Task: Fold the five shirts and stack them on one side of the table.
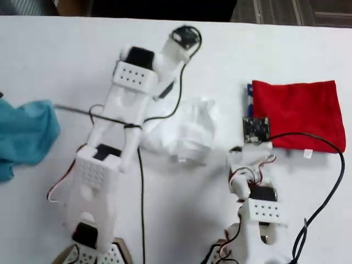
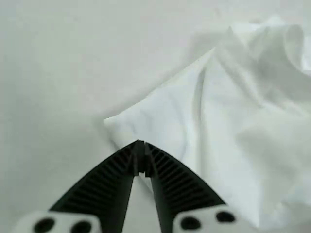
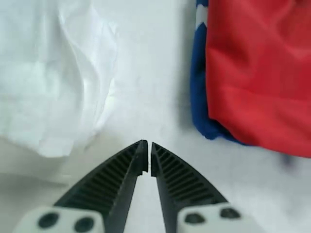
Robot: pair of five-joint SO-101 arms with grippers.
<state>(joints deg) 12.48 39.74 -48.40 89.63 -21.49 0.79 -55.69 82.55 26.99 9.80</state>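
A crumpled white shirt [image 1: 184,132] lies mid-table. My left gripper [image 2: 141,165] is shut, its tips low over a corner of that white shirt [image 2: 218,126]; no cloth shows between the jaws. A folded red shirt [image 1: 300,113] rests on a folded blue one [image 1: 249,99] at the right side. My right gripper [image 3: 149,160] is shut and empty over bare table, with the white shirt [image 3: 48,73] on one side and the red shirt [image 3: 257,73] on the blue shirt [image 3: 199,97] on the other. A rumpled teal shirt [image 1: 25,135] lies at the left edge.
Both arm bases stand at the near edge, the left arm [image 1: 118,121] stretching far up the table, the right arm [image 1: 258,203] staying short. Black cables [image 1: 324,187] trail on the table by the right arm. Bare table spreads along the far side.
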